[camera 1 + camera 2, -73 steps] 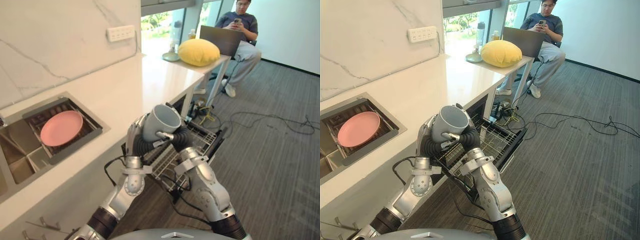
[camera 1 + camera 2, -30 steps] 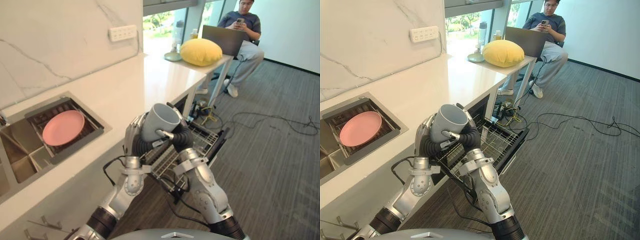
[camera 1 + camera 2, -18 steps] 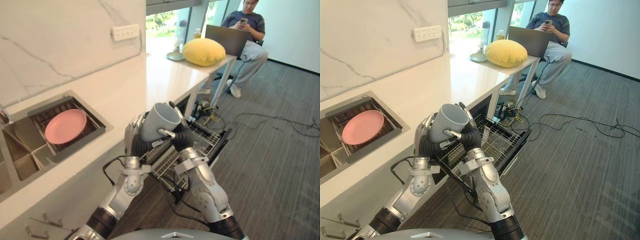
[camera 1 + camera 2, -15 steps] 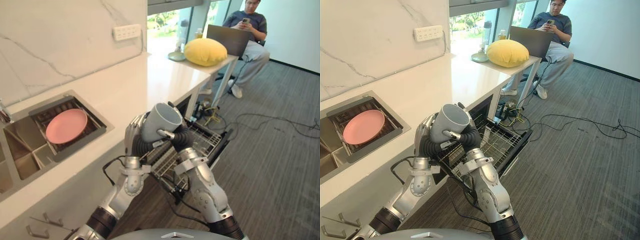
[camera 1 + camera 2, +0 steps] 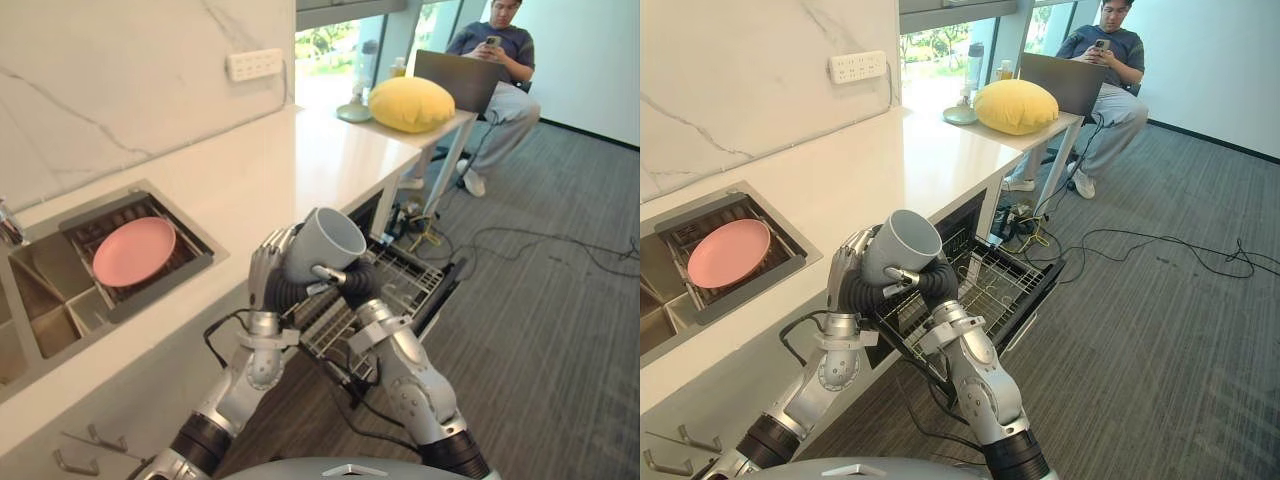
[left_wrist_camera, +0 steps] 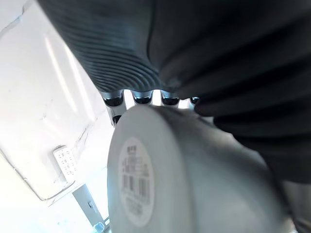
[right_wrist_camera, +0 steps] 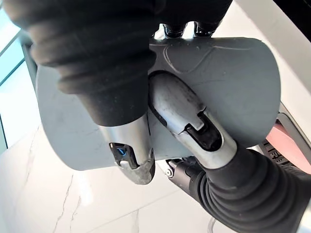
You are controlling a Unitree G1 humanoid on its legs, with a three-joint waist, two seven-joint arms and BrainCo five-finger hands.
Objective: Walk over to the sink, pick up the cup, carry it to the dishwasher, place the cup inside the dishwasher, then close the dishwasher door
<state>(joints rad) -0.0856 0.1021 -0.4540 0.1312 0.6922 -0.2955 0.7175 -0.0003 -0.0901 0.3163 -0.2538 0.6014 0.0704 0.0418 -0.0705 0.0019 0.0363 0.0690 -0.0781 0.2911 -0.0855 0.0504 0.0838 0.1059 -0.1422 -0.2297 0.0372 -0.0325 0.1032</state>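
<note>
The grey ceramic cup [image 5: 325,243] is off the sink and in the air, clasped between both hands just off the front edge of the white stone counter [image 5: 300,160], with its open mouth tipped up and away from the robot. The left hand [image 5: 265,280] wraps its fingers round the cup's left side. The right hand [image 5: 352,282] closes on the near side, its thumb pressed across the wall, as the right wrist view shows. Below and just past them lies the pulled-out wire rack [image 5: 402,288] of the dishwasher, over the lowered dark door [image 5: 1036,296].

The step in hand looks like passing the cup from the left hand to the right, ahead of lowering the cup into the rack. The glazed wall is smooth, so if either hand lets go early, the other may not hold it alone. Lowering too near the counter's front edge could knock the cup against the stone. Set on the wire prongs at this tilt, it may topple. The lowered door also lies across the path and could be struck.

A pink round plate [image 5: 133,251] rests in the steel sink [image 5: 120,305] at the counter's left end.
</note>
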